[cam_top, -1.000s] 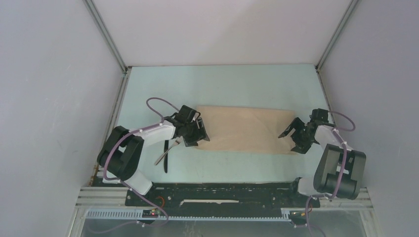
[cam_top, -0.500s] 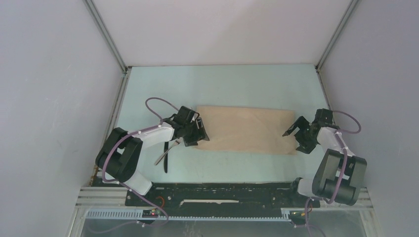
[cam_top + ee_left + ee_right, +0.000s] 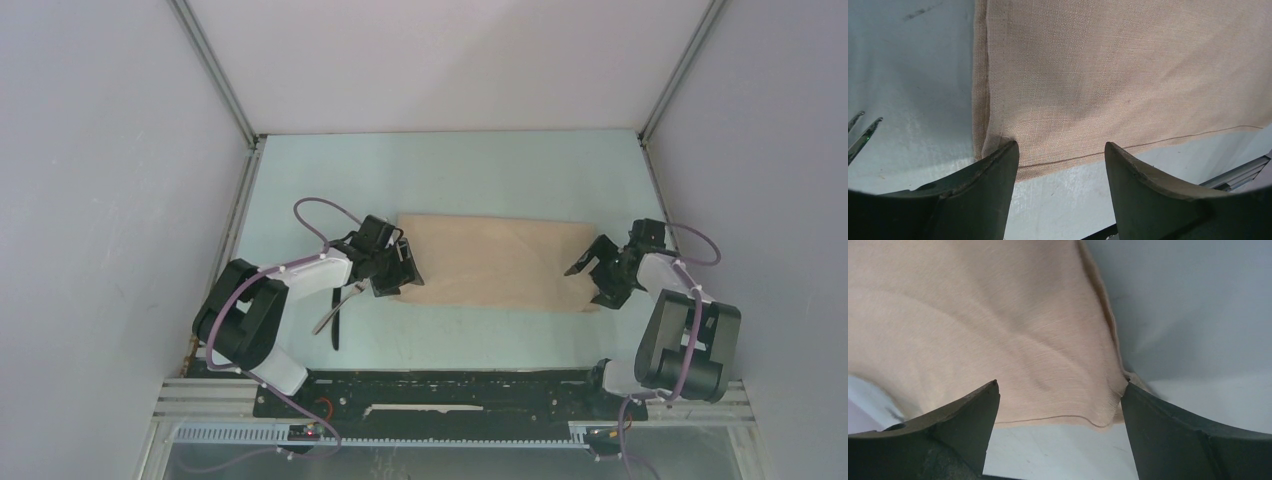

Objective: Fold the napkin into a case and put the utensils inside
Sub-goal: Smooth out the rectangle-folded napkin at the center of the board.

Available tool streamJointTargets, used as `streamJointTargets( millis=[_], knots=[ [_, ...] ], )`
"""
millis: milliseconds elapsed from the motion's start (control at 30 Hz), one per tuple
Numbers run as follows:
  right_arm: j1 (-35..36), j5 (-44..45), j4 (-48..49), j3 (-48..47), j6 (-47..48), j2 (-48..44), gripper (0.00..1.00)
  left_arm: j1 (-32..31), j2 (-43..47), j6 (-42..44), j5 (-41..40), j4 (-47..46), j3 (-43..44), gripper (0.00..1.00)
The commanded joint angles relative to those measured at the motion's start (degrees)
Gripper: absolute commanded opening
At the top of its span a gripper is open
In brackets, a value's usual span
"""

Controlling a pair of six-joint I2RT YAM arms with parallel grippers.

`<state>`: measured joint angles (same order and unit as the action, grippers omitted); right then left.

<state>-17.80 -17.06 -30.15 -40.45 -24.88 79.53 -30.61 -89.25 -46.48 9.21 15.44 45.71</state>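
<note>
The napkin (image 3: 495, 262) lies flat as a wide beige rectangle mid-table, a second layer showing along its near edge (image 3: 1128, 75). My left gripper (image 3: 408, 268) is open over its near-left corner (image 3: 1060, 150), one fingertip (image 3: 998, 160) resting on the cloth. Open as well, my right gripper (image 3: 585, 285) straddles the near-right corner (image 3: 1058, 390), where one fingertip (image 3: 1140, 400) pushes the napkin (image 3: 978, 325) into a small wrinkle. Left of the cloth lie the utensils, beside the left arm: a black knife (image 3: 336, 330) and a silver fork (image 3: 328, 318), whose tines (image 3: 860, 135) show in the left wrist view.
Grey walls with metal frame posts (image 3: 220, 90) close in the pale table (image 3: 450, 170) on three sides. A black rail (image 3: 450, 385) carrying both arm bases runs along the near edge.
The right gripper drew back to the right, then came in again onto the napkin's near-right corner, rumpling it. The left arm has barely moved.
</note>
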Motion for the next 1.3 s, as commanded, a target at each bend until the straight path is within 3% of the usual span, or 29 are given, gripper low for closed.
streamJointTargets(
  millis=[0,300,400,600,800,1000,1267],
  knots=[
    [2.20,-5.55,2.19,-0.96,-2.65,-2.69,0.97,-0.11,1.01,1.30,-2.35,-0.15,-1.50,0.72],
    [2.15,-10.67,1.01,-1.04,-2.64,-13.65,0.96,-0.20,0.77,1.04,-2.14,-0.30,-1.33,0.72],
    [1.98,-8.71,1.74,-1.02,-1.87,-15.05,0.97,-0.33,0.71,0.95,-2.05,-0.48,-1.33,0.72],
    [0.79,5.72,-6.49,-2.61,-0.92,-11.37,0.95,-0.30,1.22,1.01,-1.96,-0.50,-1.68,0.73],
    [6.12,5.43,-5.22,-4.09,-1.42,-8.53,0.95,-0.41,1.62,1.73,-1.72,-0.50,-1.35,0.73],
    [2.27,7.61,-1.89,-1.31,-1.29,-2.49,0.95,-0.41,0.89,1.39,-1.92,-1.00,-2.21,0.73],
    [4.95,8.07,-4.73,-4.14,-1.52,-6.29,0.95,-0.98,4.96,2.12,-4.16,2.39,0.24,0.74]
  ],
)
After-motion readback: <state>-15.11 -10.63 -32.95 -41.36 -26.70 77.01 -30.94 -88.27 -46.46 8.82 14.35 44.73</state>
